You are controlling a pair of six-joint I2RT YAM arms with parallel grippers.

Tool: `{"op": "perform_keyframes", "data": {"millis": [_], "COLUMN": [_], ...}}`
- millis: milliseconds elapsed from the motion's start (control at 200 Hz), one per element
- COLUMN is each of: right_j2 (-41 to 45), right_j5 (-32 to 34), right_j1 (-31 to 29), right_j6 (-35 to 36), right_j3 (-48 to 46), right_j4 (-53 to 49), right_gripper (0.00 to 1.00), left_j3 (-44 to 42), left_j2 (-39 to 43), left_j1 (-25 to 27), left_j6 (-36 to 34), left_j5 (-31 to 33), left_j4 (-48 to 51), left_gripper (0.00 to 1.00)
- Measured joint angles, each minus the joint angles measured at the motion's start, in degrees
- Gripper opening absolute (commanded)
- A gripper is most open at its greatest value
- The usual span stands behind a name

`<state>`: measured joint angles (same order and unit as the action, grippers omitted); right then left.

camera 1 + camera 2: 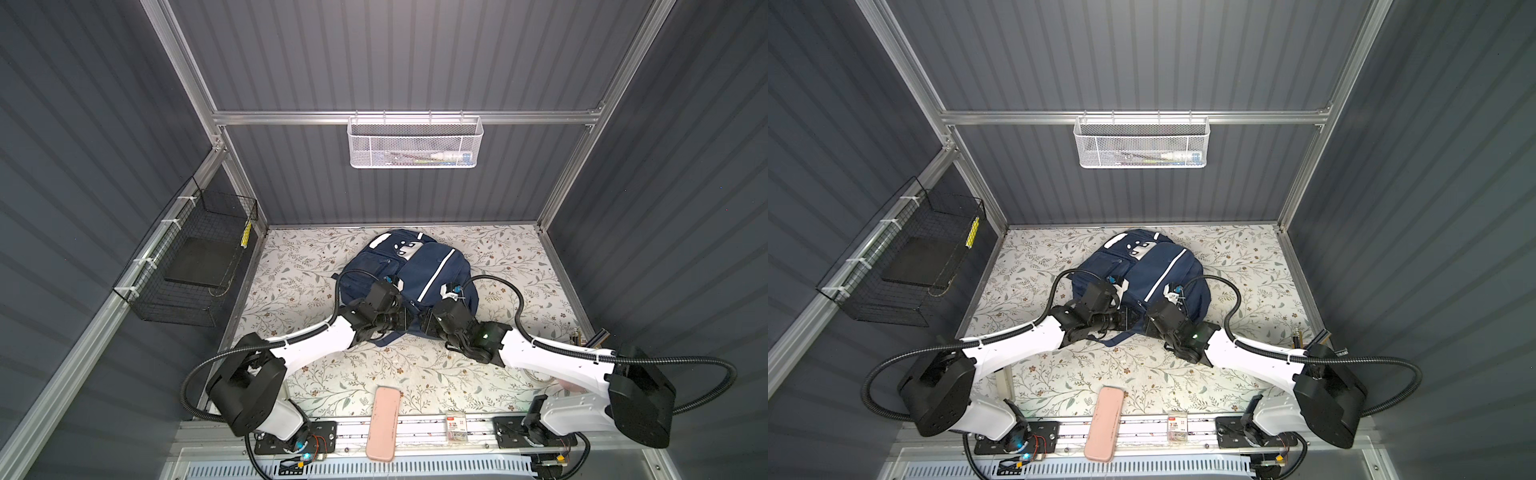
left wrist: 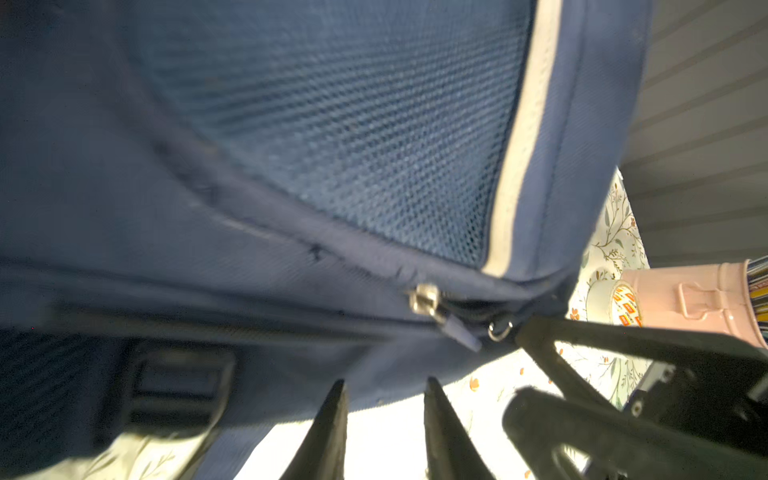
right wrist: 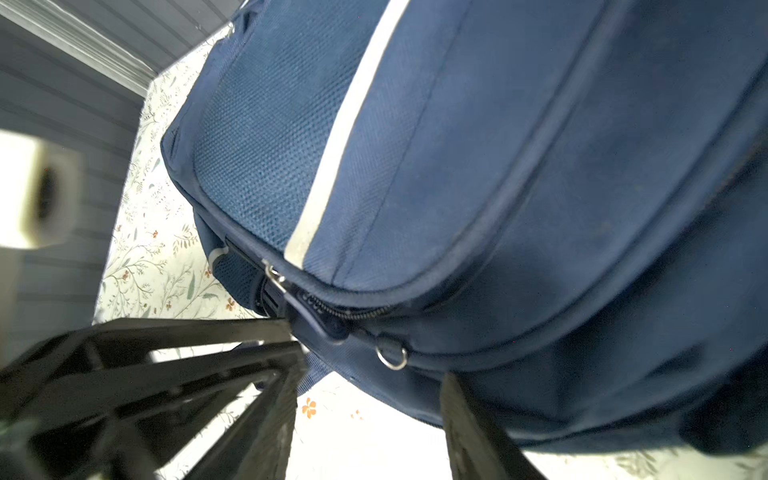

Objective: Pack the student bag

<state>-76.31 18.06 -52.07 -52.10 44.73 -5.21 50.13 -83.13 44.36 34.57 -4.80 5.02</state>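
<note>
My left gripper (image 2: 386, 384) has jaws slightly spread and my right gripper (image 3: 370, 380) has jaws about half open. Both are empty at the near edge of the student bag (image 1: 432, 266), which lies flat on the far half of the floral table (image 1: 374, 374). Its navy fabric looks soft and limp, likely to sag if pinched. The metal zip pull (image 3: 316, 322), just beyond my fingertips, seems the firmest hold.

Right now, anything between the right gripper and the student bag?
Nothing visible does. The right gripper sits open at the student bag by its zipper pull; the left gripper is alongside, not between.
</note>
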Motion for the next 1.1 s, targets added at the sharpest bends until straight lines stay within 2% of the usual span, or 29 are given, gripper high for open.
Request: {"op": "perform_keyframes", "data": {"millis": [200,305,565,695,760,805,956,1101], "right_j2": [-1.73,-5.75,-14.69,-17.42,-18.62,-19.47,-21.38,-22.40], "right_j5": [0.37,0.85,5.75,7.02,7.89,8.44,9.22,10.03], "right_j1": [-0.28,-0.85,-2.12,-2.49,-2.80,-3.06,-4.00,-4.46], "right_j6": [3.89,6.08,8.52,9.64,10.19,10.08,11.02,11.45], "right_j3": [5.62,10.01,20.44,22.75,23.37,23.82,24.63,24.79], "right_j4": [-2.58,-4.33,-14.27,-17.40,-18.60,-19.52,-20.96,-21.33], "right_gripper": [0.57,0.54,0.47,0.38,0.23,0.19,0.20,0.32], "left_j3": [-2.16,-2.19,-2.19,-2.19,-2.21,-2.21,-2.21,-2.21], "left_j2": [8.96,8.87,6.38,6.34,6.34,6.34,6.34,6.34], "left_j1": [-6.27,-8.74,-8.90,-8.90,-8.90,-8.90,-8.90,-8.90], "left_j6": [-0.17,-0.52,-0.81,-0.72,-0.59,-0.50,-0.31,-0.28], "left_j5": [0.46,0.26,-2.21,-2.97,-3.13,-3.26,-3.39,-3.39], "left_j4": [2.51,2.89,2.89,2.62,2.27,2.01,1.49,1.36], "left_gripper": [0.33,0.33,0.34,0.35,0.35,0.35,0.35,0.36]}}
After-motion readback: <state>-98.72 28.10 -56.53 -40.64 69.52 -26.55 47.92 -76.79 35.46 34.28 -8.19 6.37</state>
